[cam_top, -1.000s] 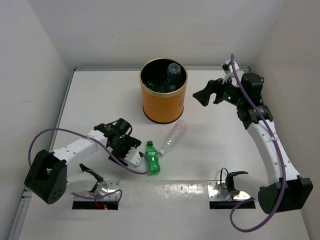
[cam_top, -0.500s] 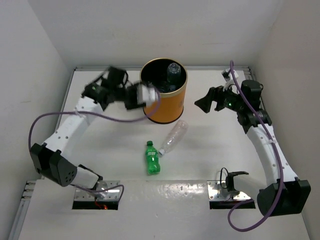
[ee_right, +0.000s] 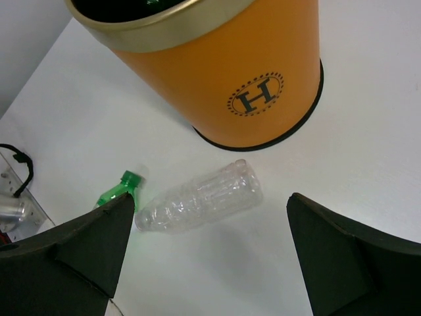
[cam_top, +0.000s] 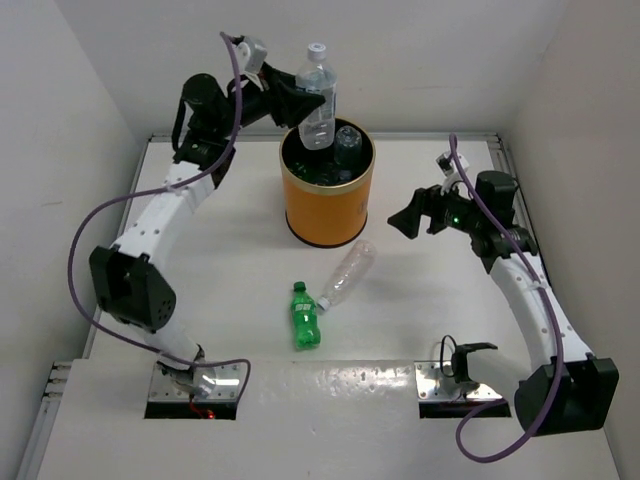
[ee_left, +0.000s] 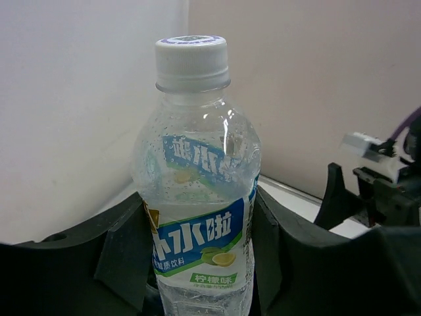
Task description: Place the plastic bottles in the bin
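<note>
My left gripper (cam_top: 300,100) is shut on a clear bottle (cam_top: 317,100) with a white cap and a blue-and-white label (ee_left: 197,253), holding it upright just above the orange bin (cam_top: 327,205). Inside the bin's black interior lie more bottles (cam_top: 345,145). On the table a clear crinkled bottle (cam_top: 348,272) lies on its side near the bin's base, and a green bottle (cam_top: 305,318) lies beside it. My right gripper (cam_top: 412,215) hangs open to the right of the bin; between its fingers the wrist view shows the clear bottle (ee_right: 200,197) on the table below.
White walls close in the table on the left, back and right. Two metal mounting plates (cam_top: 195,385) (cam_top: 460,385) with cables sit at the near edge. The bin's gold-toned rim (ee_right: 151,33) fills the top of the right wrist view.
My left arm swung from the table beside the green bottle up to the bin and now holds the labelled bottle above it. The right gripper sank slightly.
</note>
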